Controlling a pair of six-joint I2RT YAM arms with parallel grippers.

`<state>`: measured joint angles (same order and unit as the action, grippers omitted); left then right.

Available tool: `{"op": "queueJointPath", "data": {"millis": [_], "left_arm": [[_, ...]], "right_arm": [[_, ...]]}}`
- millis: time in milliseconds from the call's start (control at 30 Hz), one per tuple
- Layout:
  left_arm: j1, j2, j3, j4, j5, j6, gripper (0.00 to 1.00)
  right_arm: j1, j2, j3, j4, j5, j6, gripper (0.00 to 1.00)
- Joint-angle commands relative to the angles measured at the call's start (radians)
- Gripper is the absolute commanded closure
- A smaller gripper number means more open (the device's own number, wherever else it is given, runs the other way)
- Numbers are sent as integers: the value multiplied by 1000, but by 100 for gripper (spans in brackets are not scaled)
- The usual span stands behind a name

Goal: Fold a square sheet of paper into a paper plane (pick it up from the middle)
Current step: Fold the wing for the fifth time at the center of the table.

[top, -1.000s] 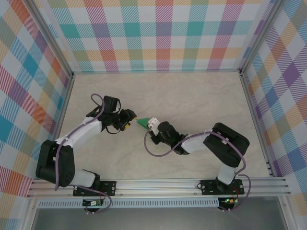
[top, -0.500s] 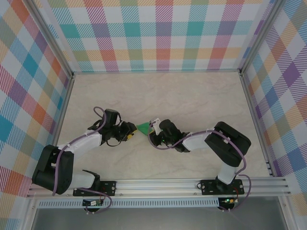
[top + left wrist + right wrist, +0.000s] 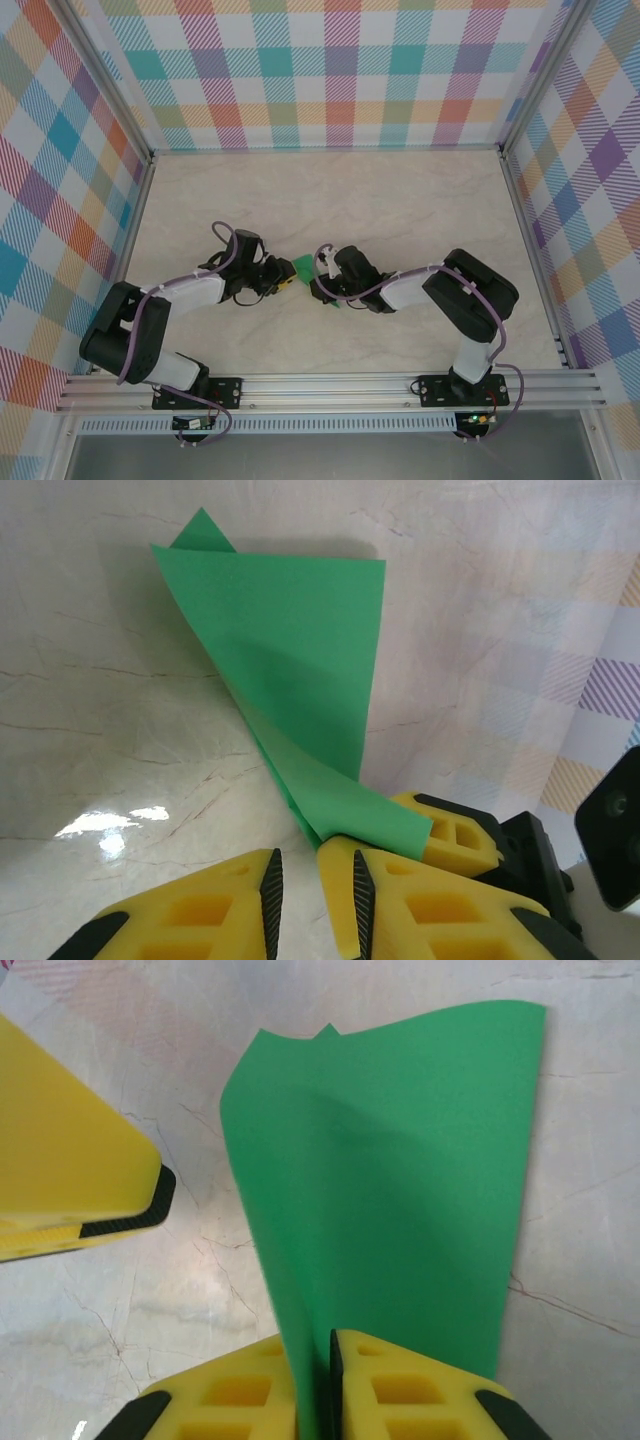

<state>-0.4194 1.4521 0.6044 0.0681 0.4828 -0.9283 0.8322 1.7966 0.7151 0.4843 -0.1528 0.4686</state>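
The right gripper (image 3: 315, 1348) is slightly open around the near edge of the folded green paper (image 3: 400, 1190), which rises out of its jaws at the centre of the top view, probably to hold the layers aligned along the crease. The left gripper (image 3: 315, 875), at the bottom of its wrist view, has its jaws narrowly apart with nothing between them. Its tips are just beside the paper's lower corner, apparently placed for a second grip.

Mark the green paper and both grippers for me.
green paper (image 3: 400, 1180), right wrist view, middle of its broad flap.
right gripper (image 3: 315, 1348), right wrist view, between its fingertips, slightly open around the paper.
left gripper (image 3: 312, 865), left wrist view, gap between its fingertips.
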Motion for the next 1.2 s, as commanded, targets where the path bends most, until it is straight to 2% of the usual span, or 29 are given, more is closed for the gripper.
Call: {"op": "queueJointPath", "data": {"millis": [0, 267, 600, 1167], "left_arm": [[-15, 22, 3, 47, 20, -3, 72], [-39, 82, 26, 77, 26, 2, 74], [-56, 121, 61, 105, 27, 20, 78], [-80, 169, 68, 160, 27, 62, 83]], "right_arm": [[-16, 20, 22, -20, -41, 48, 86], [-33, 10, 18, -33, -81, 71, 80], [-63, 35, 20, -23, -165, 161, 89], [-124, 70, 56, -60, -309, 329, 91]]}}
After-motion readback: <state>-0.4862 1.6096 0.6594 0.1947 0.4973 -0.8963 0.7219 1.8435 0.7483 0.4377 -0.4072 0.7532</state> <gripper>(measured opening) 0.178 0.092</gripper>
